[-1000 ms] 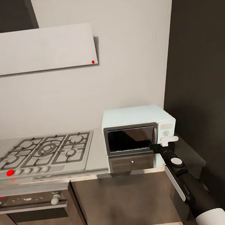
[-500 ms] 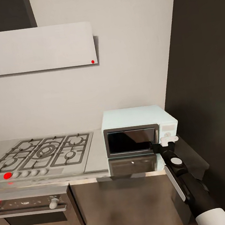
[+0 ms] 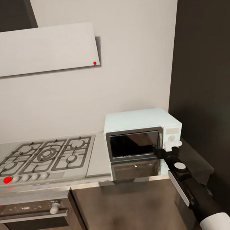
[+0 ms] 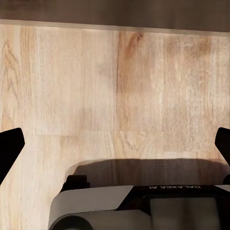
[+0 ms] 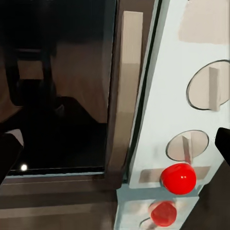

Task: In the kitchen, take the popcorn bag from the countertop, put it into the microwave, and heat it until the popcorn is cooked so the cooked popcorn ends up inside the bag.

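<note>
Countertop (image 3: 99, 165) scene unchanged; right gripper (image 3: 167, 147) still at microwave (image 3: 140, 133) knobs.

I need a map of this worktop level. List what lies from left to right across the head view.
Gas hob → bare strip of countertop → microwave → right gripper at the microwave's knob side → tall dark cabinet.

Pale blue-white boxy microwave (image 3: 142, 133) had dark glass door (image 5: 57, 86), white round knobs (image 5: 208, 88) and a round red button (image 5: 178, 178). Silver gas hob (image 3: 45, 159) carried dark grates, red dot. Glossy grey steel countertop (image 3: 99, 160); pale wood plank floor (image 4: 115, 86); dark matt cabinet (image 3: 208, 82).
</note>
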